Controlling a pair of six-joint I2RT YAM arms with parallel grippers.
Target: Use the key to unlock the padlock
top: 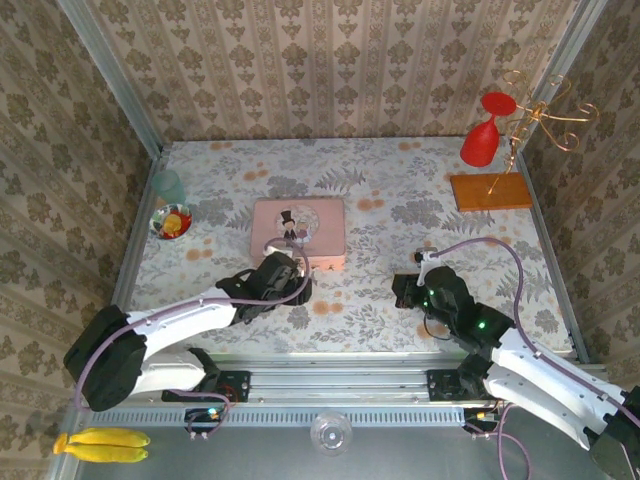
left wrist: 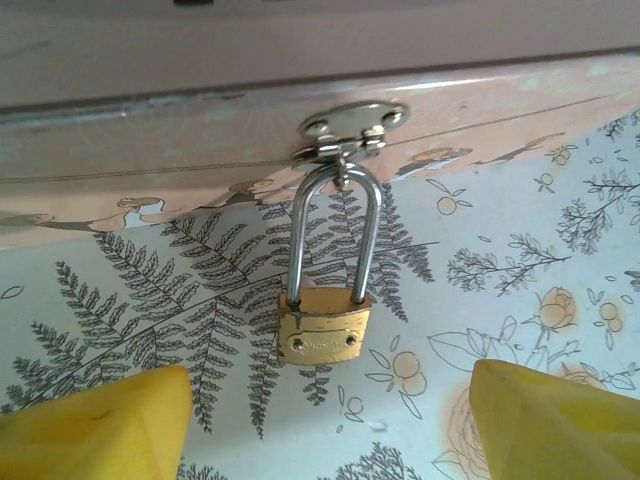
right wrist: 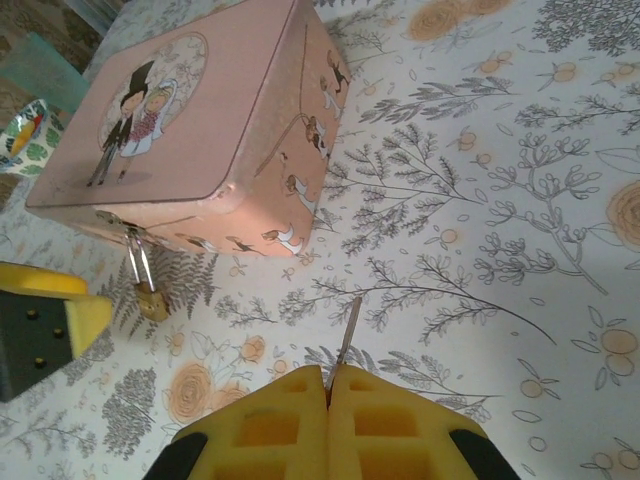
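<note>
The small brass padlock (left wrist: 323,330) hangs from the front of the tin on the floral tablecloth. Its silvery shackle (left wrist: 335,235) is threaded through the hasp (left wrist: 350,125) of the pink picture tin (left wrist: 300,100) and looks closed. My left gripper (left wrist: 330,430) is open just in front of it, with a yellow fingertip on each side and nothing between them. My right gripper (right wrist: 328,385) is shut on the key (right wrist: 347,335), whose thin blade sticks out forward above the cloth. It is well to the right of the padlock (right wrist: 152,300) and the tin (right wrist: 200,120).
The tin (top: 298,228) sits mid-table, with the left gripper (top: 285,275) at its front edge and the right gripper (top: 405,290) further right. A small bowl (top: 171,222) and a teal cup (top: 167,185) stand far left. A red glass (top: 485,135) hangs on a wire stand with a wooden base (top: 490,190) at the back right.
</note>
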